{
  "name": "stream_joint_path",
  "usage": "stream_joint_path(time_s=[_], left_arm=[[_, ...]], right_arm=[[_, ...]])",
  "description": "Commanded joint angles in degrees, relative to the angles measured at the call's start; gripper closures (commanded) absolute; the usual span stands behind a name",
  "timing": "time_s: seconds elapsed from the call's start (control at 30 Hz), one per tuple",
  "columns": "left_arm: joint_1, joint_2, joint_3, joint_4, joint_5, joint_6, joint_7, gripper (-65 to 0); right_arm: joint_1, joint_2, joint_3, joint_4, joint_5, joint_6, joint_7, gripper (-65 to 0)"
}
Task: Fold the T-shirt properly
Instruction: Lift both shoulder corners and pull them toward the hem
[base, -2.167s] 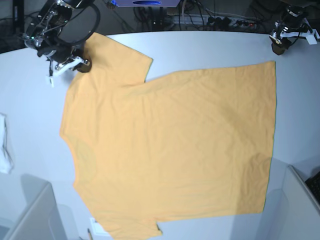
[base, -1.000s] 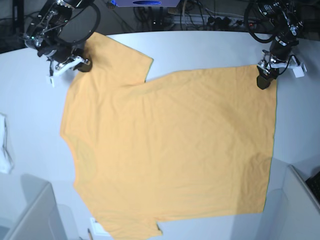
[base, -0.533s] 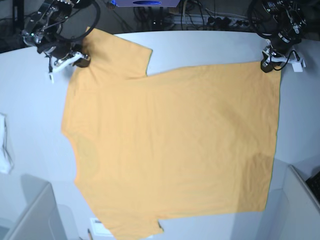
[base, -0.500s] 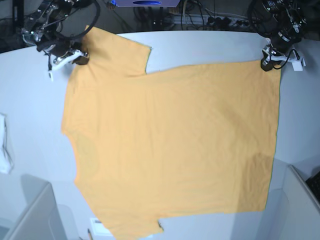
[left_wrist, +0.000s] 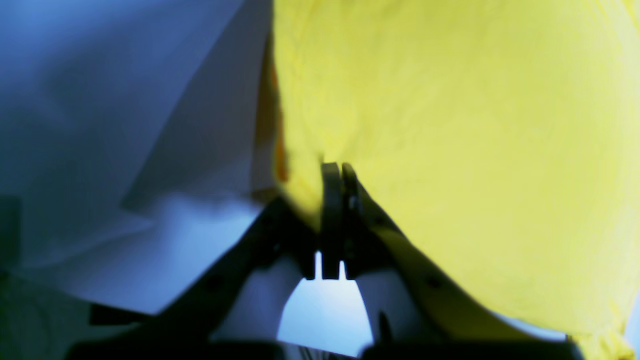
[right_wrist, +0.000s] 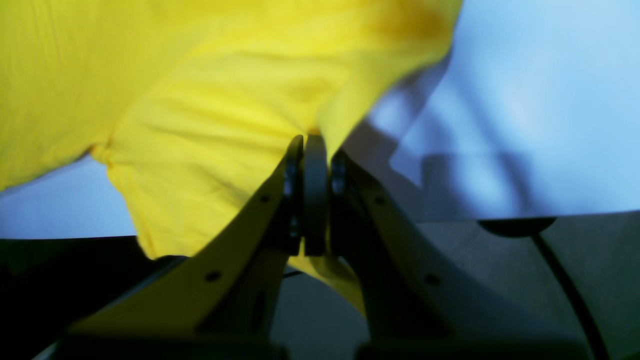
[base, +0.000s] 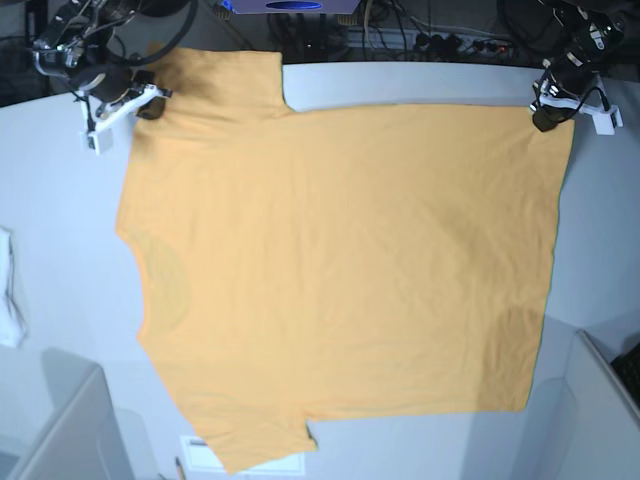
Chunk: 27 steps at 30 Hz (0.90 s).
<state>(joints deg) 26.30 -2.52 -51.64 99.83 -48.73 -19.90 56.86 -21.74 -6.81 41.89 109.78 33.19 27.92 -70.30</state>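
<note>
Fabric of the T-shirt (base: 340, 270) looks thin, limp and light; corners suit gripping. Left tool (base: 545, 118) pinches the hem corner, right tool (base: 150, 105) the shoulder.

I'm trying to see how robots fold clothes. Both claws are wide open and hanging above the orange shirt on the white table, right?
Not quite. Both claws are shut, each pinching the shirt's far edge. The left wrist view shows the left claw closed on the cloth, and the right wrist view shows the right claw the same way. The rest is right: an orange shirt on the white table.
</note>
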Motion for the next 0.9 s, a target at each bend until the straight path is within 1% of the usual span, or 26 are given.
stream_joint_path(time_s=[0.0,0.07,0.17,0.3,0.37,0.43,0.77,0.87], left_arm=[[0.3,-0.6,-0.3,2.0,-1.0,-0.3,-0.6,0.0],[-0.1,-0.6,-0.3,3.4,-1.0,-0.2,-0.6,0.0],[-1.2,-0.6,0.2,4.8,-1.0,-0.2,-0.6,0.0],[-2.6,-0.8,2.1,5.0,-1.0,0.3,-0.5,0.0],[-3.0,-0.8,2.8,5.0,-1.0,2.6,-0.5,0.0],[-3.8,-0.8,3.6,5.1,-1.0,3.8,-0.6,0.0],[-7.3,-0.9,3.7,5.1,-1.0,3.9,-0.5,0.0],[-7.9,-2.1,3.8,5.1,1.0,3.9,-0.5,0.0]], right_arm=[[0.4,0.4,0.2,1.9,0.8,0.3,0.7,0.0],[1.0,0.4,0.2,3.2,0.9,0.3,0.6,0.0],[2.4,0.9,0.1,3.3,4.4,0.3,0.6,0.0],[4.3,1.2,0.0,3.4,6.8,0.0,-0.2,0.0],[6.0,1.4,0.1,3.4,6.9,0.0,-2.5,0.0],[7.7,1.3,0.4,3.4,6.9,0.0,-4.3,0.0],[14.9,1.4,0.3,3.5,6.9,-0.1,-7.5,0.0],[17.0,1.4,0.1,3.3,6.4,-0.1,-7.8,0.0]])
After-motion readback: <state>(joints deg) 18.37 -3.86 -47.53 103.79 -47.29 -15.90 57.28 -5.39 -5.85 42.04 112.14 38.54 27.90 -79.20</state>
